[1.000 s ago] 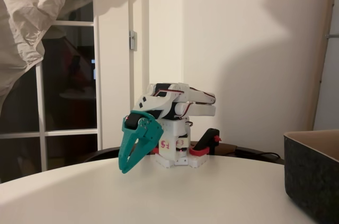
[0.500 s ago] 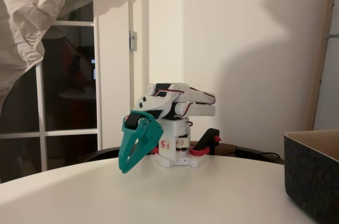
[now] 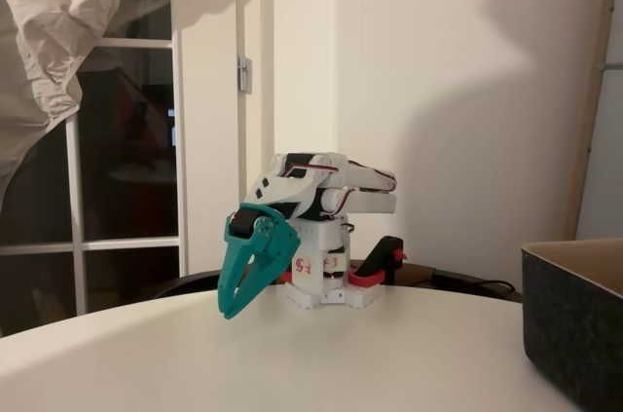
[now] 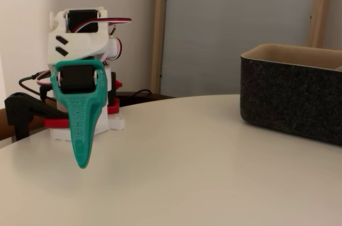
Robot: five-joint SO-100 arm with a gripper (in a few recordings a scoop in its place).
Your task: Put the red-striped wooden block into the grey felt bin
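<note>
Here gripper (image 3: pixel 228 311) closed, empty — grey felt bin (image 4: pixel 291 95) cropped by edge, contents hidden.

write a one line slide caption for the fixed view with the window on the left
Folded white arm with its teal gripper shut and pointing down over a pale round table, the grey felt bin at the right edge.

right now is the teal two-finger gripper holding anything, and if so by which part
Nothing is held. The teal two-finger gripper hangs shut and empty above the white round table, folded near the arm's base.

Teal jaws, dark grey felt bin (image 4: pixel 291 100)
</note>
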